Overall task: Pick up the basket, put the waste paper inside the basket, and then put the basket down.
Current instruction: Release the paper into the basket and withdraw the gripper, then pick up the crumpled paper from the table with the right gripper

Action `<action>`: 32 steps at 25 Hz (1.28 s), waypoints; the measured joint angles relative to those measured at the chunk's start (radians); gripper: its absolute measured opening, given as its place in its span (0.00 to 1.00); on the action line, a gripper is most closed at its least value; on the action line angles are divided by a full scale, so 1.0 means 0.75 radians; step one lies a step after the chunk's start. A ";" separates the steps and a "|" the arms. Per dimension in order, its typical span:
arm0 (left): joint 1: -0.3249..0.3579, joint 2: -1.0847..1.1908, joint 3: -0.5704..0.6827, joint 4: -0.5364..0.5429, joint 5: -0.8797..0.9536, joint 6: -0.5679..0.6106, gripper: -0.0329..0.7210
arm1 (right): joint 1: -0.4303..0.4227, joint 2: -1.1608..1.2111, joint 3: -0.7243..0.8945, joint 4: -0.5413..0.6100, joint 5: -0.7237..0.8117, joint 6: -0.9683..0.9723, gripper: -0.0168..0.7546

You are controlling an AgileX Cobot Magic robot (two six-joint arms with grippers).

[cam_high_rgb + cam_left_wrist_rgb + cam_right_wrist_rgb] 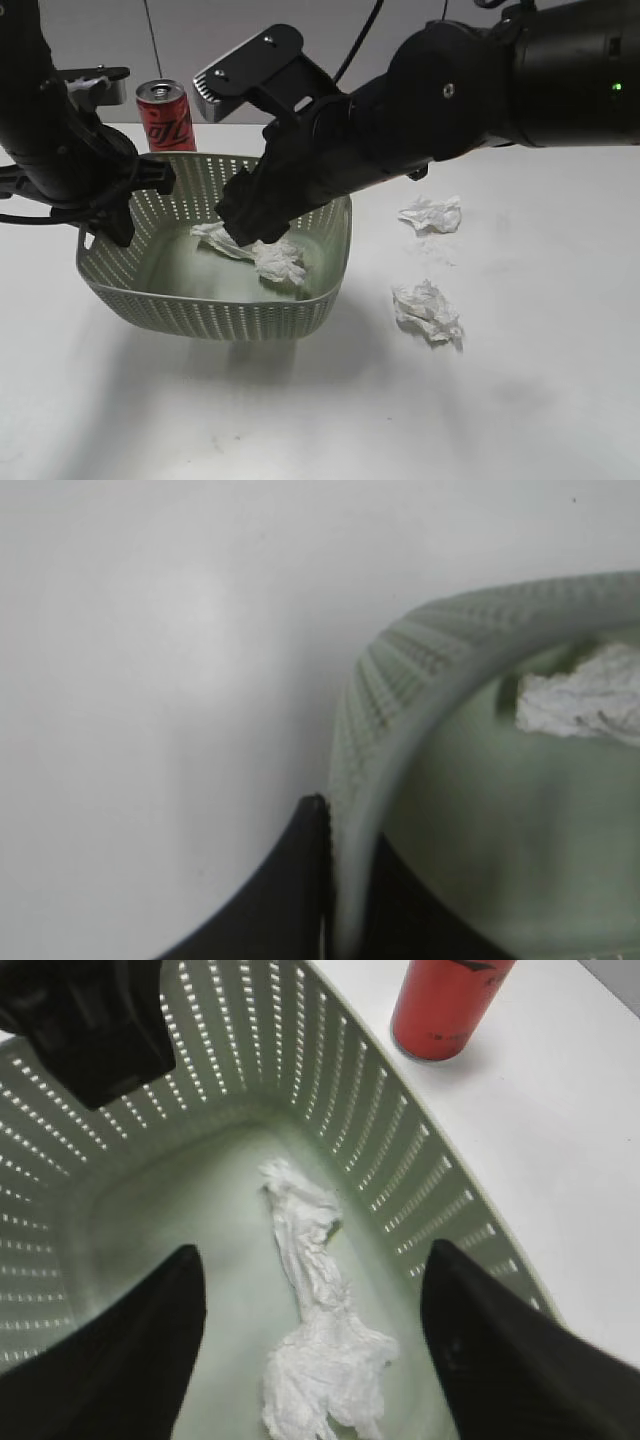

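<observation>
The pale green basket (190,305) is held tilted, its left side lifted off the white table. My left gripper (110,215) is shut on its left rim; the left wrist view shows the rim (375,740) pinched between the two fingers (350,830). My right gripper (250,222) is open over the inside of the basket (420,1175), its fingers (315,1270) spread either side of one wad of waste paper (320,1350) lying on the basket floor (262,255). Two more wads of waste paper lie on the table to the right, one further back (432,213) and one nearer (428,310).
A red drink can (165,115) stands upright just behind the basket; it also shows in the right wrist view (445,1005). The right arm stretches across the basket from the upper right.
</observation>
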 joint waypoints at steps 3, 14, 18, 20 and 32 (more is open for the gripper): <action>0.000 0.000 0.000 -0.001 0.000 0.000 0.04 | -0.018 -0.001 -0.036 -0.001 0.004 0.047 0.78; 0.000 0.000 0.000 -0.007 -0.001 0.000 0.04 | -0.442 0.007 -0.085 -0.064 0.025 0.319 0.78; 0.000 0.000 0.000 0.001 -0.005 0.000 0.04 | -0.573 0.147 -0.085 -0.132 -0.002 0.325 0.78; 0.000 0.000 0.000 0.001 -0.006 0.000 0.04 | -0.590 0.234 -0.085 -0.210 -0.051 0.325 0.78; 0.000 0.000 0.000 0.002 -0.005 0.000 0.04 | -0.592 0.511 -0.085 -0.341 -0.298 0.330 0.78</action>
